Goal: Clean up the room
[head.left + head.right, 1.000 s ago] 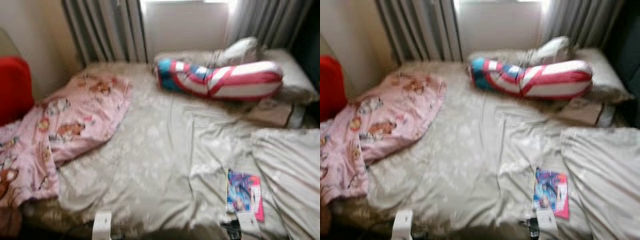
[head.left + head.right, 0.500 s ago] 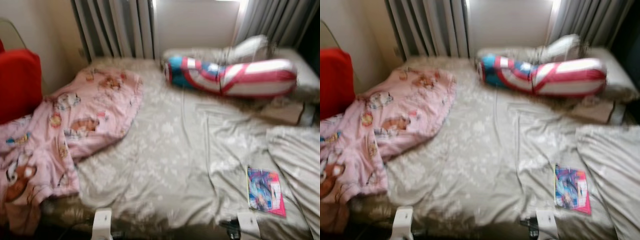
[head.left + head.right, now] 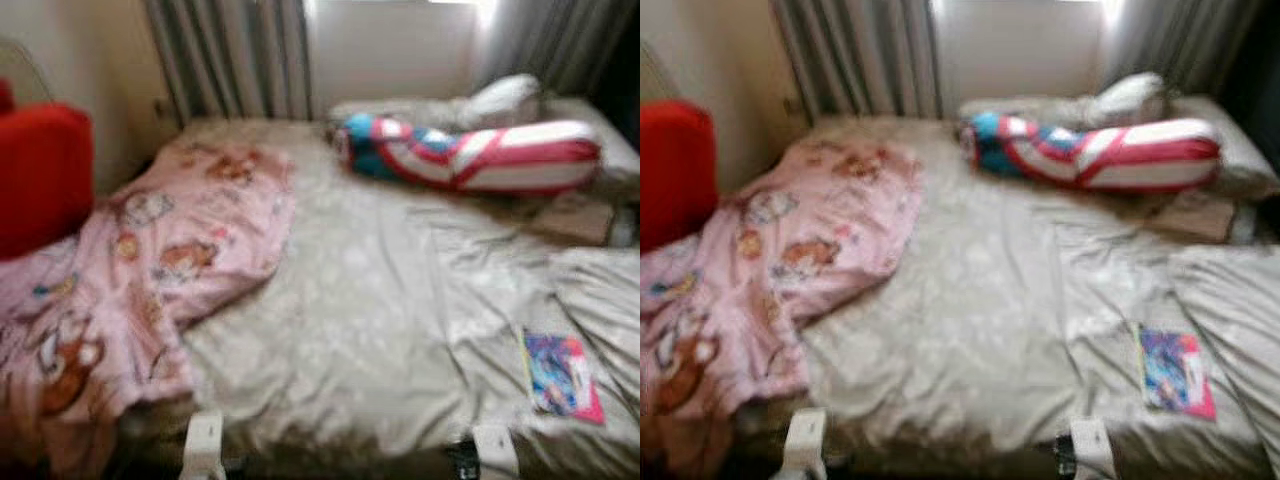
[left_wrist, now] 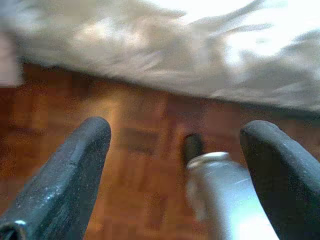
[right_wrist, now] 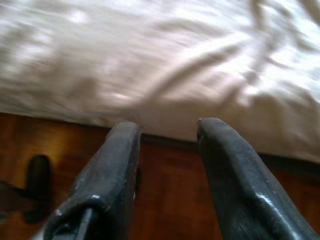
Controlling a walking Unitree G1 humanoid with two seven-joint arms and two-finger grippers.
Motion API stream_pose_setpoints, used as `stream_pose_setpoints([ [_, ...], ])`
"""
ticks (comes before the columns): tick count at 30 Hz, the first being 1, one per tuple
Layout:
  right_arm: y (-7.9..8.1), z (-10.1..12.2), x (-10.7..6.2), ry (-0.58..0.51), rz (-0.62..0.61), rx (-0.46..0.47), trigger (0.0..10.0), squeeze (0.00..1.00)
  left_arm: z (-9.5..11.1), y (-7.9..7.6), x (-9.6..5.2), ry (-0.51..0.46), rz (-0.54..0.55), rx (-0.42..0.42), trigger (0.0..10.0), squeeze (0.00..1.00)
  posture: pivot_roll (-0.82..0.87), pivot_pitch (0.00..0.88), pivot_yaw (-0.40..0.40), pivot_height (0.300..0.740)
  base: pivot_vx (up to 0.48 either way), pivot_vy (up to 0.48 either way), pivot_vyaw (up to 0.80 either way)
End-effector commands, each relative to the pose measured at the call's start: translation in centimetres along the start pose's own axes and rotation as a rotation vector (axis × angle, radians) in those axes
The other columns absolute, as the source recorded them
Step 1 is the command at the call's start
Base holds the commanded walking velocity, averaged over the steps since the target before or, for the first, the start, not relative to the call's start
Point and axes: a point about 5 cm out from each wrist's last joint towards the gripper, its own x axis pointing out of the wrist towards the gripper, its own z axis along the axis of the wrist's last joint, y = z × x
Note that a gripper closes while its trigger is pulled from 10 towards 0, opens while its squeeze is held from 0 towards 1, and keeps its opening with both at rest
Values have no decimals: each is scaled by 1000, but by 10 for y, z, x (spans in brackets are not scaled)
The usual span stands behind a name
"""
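You're looking at a bed point(image 3: 380, 300) covered in a rumpled pale floral sheet. A pink cartoon-print blanket point(image 3: 150, 270) is bunched over its left side, and a long red, white and blue bolster point(image 3: 470, 155) lies across the far end by the pillows point(image 3: 500, 100). A small colourful booklet point(image 3: 562, 375) rests near the front right edge.

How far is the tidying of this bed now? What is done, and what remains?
Nothing looks done yet. The pink blanket lies crumpled over the bed's left edge, the colourful book lies on the grey sheet, and the striped bolster lies askew by the pillows. Nothing is in hand: the left pincer and right pincer are open and empty, low beside the bed above the wooden floor.
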Motion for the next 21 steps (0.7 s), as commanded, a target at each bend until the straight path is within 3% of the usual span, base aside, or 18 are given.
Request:
stream_pose_setpoints([
  [1,-5,-5,-2,19,-10,-5,10000,0,1,-5,0,3,-12,0,10000,0,-94,6,19,740,0,371,0],
  [21,-6,-4,-2,21,-10,-9,10000,0,1,-5,0,2,-12,-5,10000,0,-94,13,17,740,0,369,0],
])
